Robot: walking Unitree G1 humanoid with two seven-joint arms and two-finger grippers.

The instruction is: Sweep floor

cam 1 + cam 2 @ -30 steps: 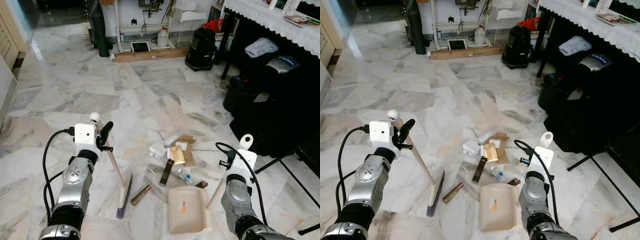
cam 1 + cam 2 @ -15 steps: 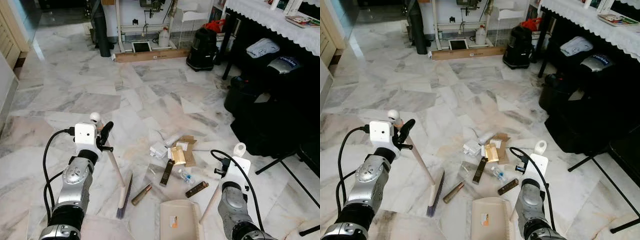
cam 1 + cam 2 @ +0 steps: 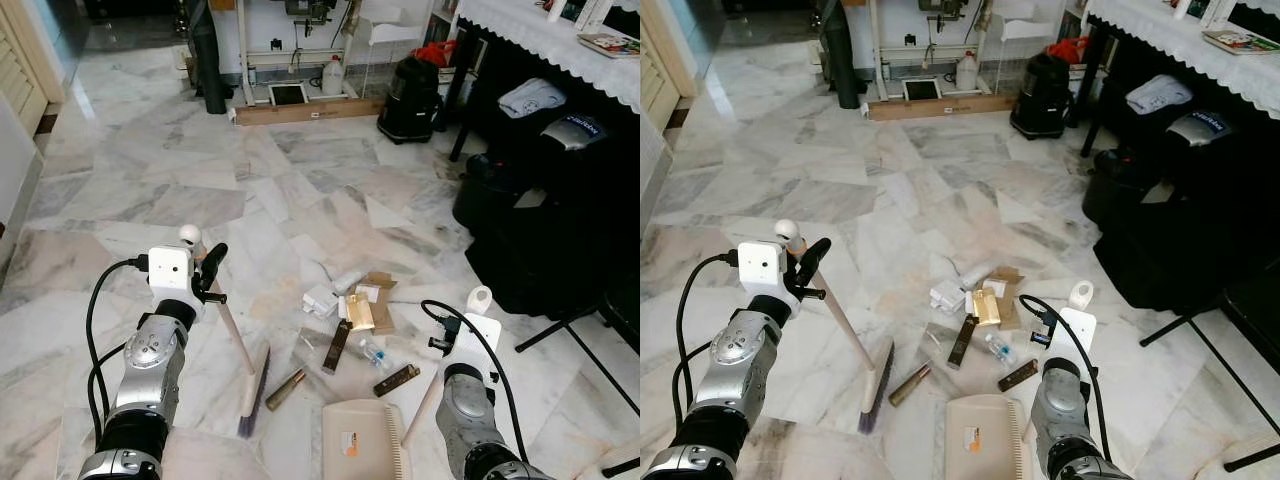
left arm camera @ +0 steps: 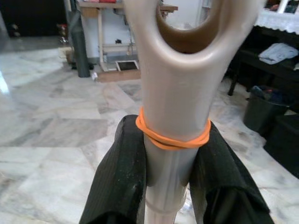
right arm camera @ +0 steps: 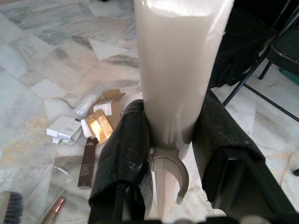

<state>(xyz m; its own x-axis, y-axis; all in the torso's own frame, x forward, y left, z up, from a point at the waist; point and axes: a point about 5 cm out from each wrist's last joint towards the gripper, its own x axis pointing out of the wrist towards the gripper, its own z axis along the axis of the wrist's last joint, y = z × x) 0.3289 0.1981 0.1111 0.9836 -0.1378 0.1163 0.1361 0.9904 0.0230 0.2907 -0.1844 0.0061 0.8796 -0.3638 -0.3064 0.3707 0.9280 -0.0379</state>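
My left gripper (image 3: 205,268) is shut on the broom handle (image 3: 232,336), just below its round white knob. The broom's purple-bristled head (image 3: 251,398) rests on the marble floor left of the litter. My right gripper (image 4: 168,154) is shut on the dustpan handle (image 5: 180,70), which slants down to the cream dustpan (image 3: 358,442) lying flat at the bottom edge. The litter pile (image 3: 352,312) holds small white boxes, a gold packet, brown card, a clear bottle, a dark bar (image 3: 397,379) and a bronze tube (image 3: 285,375), just beyond the dustpan's lip.
A black bin (image 3: 485,190) and dark furniture stand along the right, with chair legs (image 3: 560,325) low on the right. A black vacuum (image 3: 408,98) and a white rack stand at the back. Open marble floor stretches ahead and to the left.
The view has shifted slightly; the broom head has edged a little toward the litter. The dustpan was pulled back toward me a second ago, exposing the dark bar, and has stayed there since.
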